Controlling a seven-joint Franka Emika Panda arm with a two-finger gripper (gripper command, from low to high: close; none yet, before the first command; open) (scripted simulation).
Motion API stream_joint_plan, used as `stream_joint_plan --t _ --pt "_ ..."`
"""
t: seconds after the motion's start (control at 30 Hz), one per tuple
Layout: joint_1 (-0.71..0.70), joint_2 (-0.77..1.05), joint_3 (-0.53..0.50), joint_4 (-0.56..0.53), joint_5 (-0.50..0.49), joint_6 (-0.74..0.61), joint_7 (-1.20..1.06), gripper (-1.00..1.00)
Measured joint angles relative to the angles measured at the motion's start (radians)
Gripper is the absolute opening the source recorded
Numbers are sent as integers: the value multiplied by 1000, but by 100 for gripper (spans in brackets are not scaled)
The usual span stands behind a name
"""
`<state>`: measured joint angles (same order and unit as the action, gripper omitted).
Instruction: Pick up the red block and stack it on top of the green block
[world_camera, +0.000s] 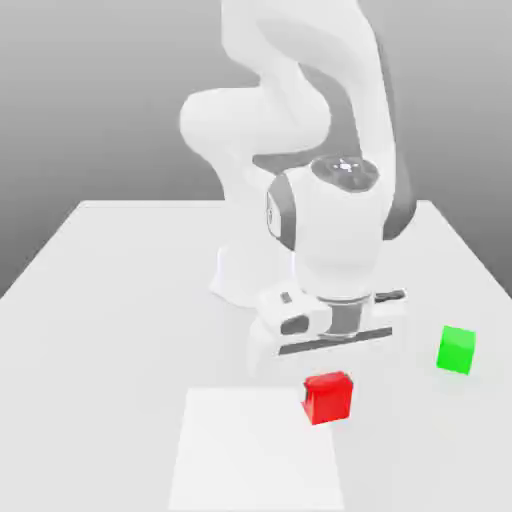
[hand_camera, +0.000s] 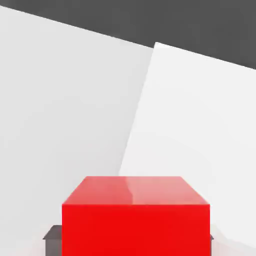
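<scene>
While the gripper (world_camera: 331, 375) points straight down from the white arm (world_camera: 300, 110), its jaws are drawn in tight on the red block (world_camera: 328, 397), one on each of two opposite sides. In the hand view the red block (hand_camera: 135, 220) sits right under the camera, its top face glossy with a pale reflection, and a dark finger pad (hand_camera: 51, 233) peeks out flush against one lower side. In the exterior view the block appears directly below the hand, its upper part tucked between the fingers; whether its underside rests on the surface or has just left it cannot be told.

Under the jaws and spreading toward the camera of the exterior view lies a brighter white square patch (world_camera: 250, 450), with the red block over its far corner on the exterior view's right. The same patch (hand_camera: 200, 125) shows in the hand view as a lighter slab beyond the block.

The green block (world_camera: 456, 350) sits on the white table (world_camera: 100, 290) well apart from the jaws, off to the exterior view's right and a little farther back than the red block. It stands alone, untouched, with nothing on top of it.
</scene>
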<state>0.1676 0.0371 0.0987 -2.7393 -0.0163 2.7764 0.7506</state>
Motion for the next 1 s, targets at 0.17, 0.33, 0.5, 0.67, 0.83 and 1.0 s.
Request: stream_joint_plan --t 0.17,0.33,0.5,0.67,0.83,1.0 --pt "65 -29 48 -4 -8 -24 5 -100" --pt "154 -51 75 -6 -7 -42 4 -100" --pt "240 -73 105 -9 3 -61 -4 -100" --pt "323 -95 139 -12 22 -79 -18 -100" --pt "400 -117 177 -15 48 -97 -38 -100" --pt "469 -138 222 -17 83 -116 -63 -100"
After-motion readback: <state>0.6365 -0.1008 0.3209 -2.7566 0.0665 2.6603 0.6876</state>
